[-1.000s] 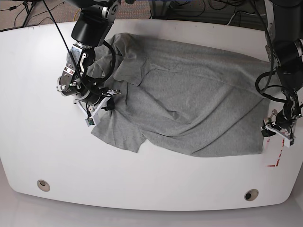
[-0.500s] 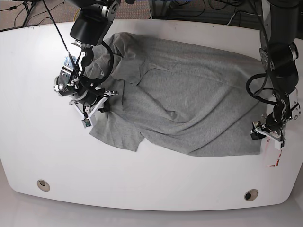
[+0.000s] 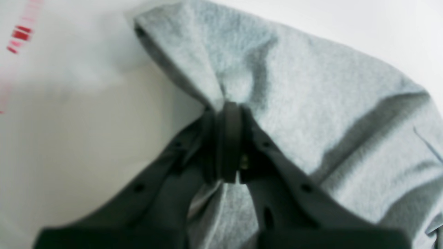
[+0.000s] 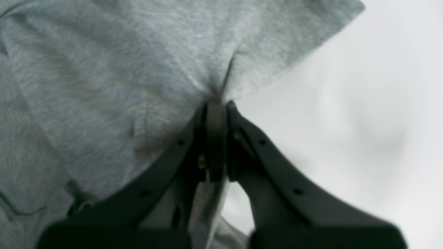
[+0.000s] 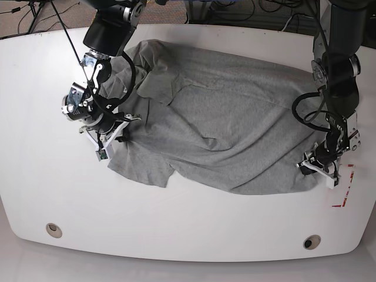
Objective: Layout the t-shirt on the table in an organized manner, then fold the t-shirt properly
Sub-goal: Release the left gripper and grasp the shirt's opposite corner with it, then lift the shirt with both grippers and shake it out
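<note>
A grey t-shirt (image 5: 223,129) is lying spread but rumpled across the middle of a white table (image 5: 35,106), with a long crease running diagonally through it. It is being held at two opposite edges. The right gripper (image 4: 216,107) is pressed together on a bunched pinch of fabric at the shirt's sleeve end — seen at the left in the base view. The left gripper (image 3: 228,109) is likewise clamped tight on a gathered hem corner, close to a red mark (image 5: 343,191) on the tabletop.

The laying-out step appears to be in hand. For it to be done well, both pinches should be kept firm and the cloth drawn apart evenly and low over the table — enough tension that the diagonal crease is being pulled flat, not so much that fabric slips from either grip.
</note>
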{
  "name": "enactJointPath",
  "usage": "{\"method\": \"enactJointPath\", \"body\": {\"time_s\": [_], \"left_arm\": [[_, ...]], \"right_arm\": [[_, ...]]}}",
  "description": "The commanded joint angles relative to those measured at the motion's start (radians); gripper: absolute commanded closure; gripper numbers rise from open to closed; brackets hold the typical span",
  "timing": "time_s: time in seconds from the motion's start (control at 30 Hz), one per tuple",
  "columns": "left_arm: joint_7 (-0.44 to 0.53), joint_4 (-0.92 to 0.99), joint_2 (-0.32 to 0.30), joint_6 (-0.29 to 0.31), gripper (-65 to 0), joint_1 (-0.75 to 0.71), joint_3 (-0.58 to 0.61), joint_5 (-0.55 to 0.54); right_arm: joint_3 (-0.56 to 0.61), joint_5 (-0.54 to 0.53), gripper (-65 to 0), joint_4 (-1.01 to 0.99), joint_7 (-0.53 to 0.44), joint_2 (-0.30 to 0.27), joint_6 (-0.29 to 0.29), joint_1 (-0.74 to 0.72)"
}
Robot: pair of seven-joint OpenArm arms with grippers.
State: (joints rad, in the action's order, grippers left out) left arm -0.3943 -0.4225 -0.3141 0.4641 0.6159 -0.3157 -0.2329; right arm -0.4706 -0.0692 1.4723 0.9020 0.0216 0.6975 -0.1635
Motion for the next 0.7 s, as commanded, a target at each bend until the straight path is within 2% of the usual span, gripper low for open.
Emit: {"method": "enactJointPath", "body": {"time_s": [0.0,0.27,0.43,0.67], "left_arm": [[-0.021,-0.011,-0.006,0.003,-0.3,0.019,0.002,0.005],[-0.033,-0.097,-0.009,0.006,-0.6,0.015,-0.004,0.002],[-0.108,-0.255,-0.009,0.008,-0.6,-0.024,-0.006,-0.006],[-0.214,-0.488,-0.013,0.008,-0.6,-0.078,-0.003,-0.107]], "right_arm": [[0.0,-0.01,0.0,0.035,-0.016,-0.007,0.001,-0.02],[0.003,-0.01,0.0,0.132,-0.011,-0.007,0.001,0.003],[0.003,-0.008,0.0,0.222,0.024,-0.01,0.001,0.011],[0.003,-0.011,0.0,0.337,0.078,-0.042,0.001,0.006]]}}
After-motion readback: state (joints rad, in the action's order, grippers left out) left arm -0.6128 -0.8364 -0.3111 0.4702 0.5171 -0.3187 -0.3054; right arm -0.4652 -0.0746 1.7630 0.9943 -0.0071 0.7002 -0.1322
